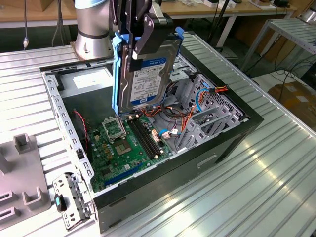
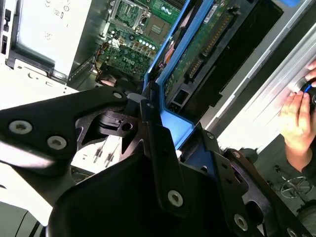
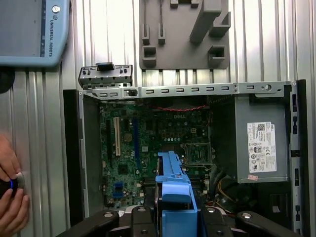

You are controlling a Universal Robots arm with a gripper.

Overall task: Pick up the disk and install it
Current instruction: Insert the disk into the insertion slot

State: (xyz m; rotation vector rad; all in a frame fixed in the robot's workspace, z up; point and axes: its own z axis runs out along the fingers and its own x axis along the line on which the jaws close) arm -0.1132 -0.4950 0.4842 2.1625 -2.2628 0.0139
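Observation:
The disk (image 1: 148,79), a silver hard drive with a white and blue label and blue side rails, hangs upright on edge above the open computer case (image 1: 232,133). My gripper (image 1: 140,42) is shut on its top end, black fingers clamped on both faces. The drive's bottom edge is still high above the green motherboard (image 1: 123,143), beside the grey drive cage (image 1: 207,113). In the second wrist view the disk (image 2: 197,44) runs away from my gripper (image 2: 158,148) with its circuit-board side showing. The first wrist view shows the blue rail of the disk (image 3: 175,190) over the case.
A grey power-supply box (image 1: 94,81) fills the case's far corner. Orange and blue cables lie by the cage. A grey fixture block (image 1: 19,168) and a loose metal bracket (image 1: 71,197) lie on the ribbed table. A person's hand (image 3: 12,207) rests beside the case.

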